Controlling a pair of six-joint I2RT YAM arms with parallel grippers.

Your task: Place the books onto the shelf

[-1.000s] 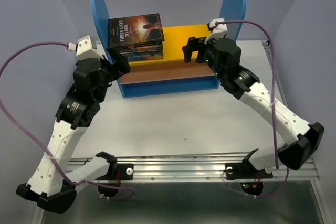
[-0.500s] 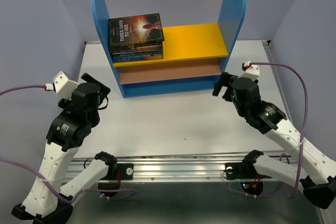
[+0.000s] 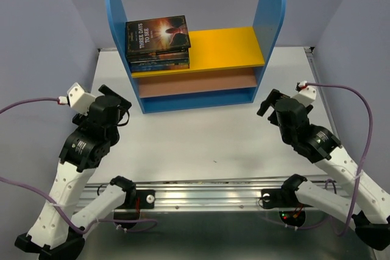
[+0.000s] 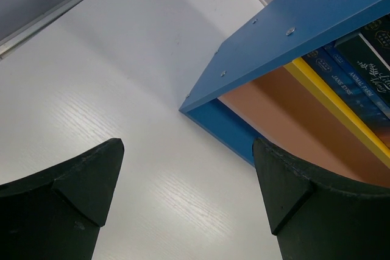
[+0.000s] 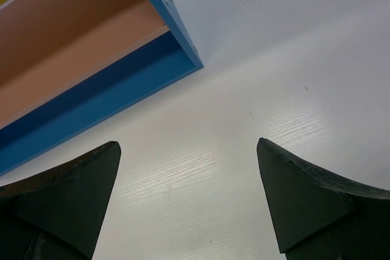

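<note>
The books (image 3: 157, 42) lie in a flat stack at the left end of the yellow upper board of the shelf (image 3: 226, 47), a dark cover titled Three Days to See on top. Their spines (image 4: 356, 80) show in the left wrist view above the yellow board edge. My left gripper (image 3: 117, 100) hangs open over the table, in front of the shelf's left blue panel (image 3: 116, 10), with nothing between its fingers. My right gripper (image 3: 269, 101) is open and empty too, just off the shelf's right front corner (image 5: 183, 59).
The white table (image 3: 201, 138) lies between the arms. Grey walls close in on both sides. A metal rail (image 3: 207, 193) with the arm bases runs along the near edge. The brown lower board (image 3: 195, 87) of the shelf holds nothing.
Both arms have pulled back from the shelf toward the near edge and lowered; the right gripper left the upper board's right end. The book stack has not moved.
</note>
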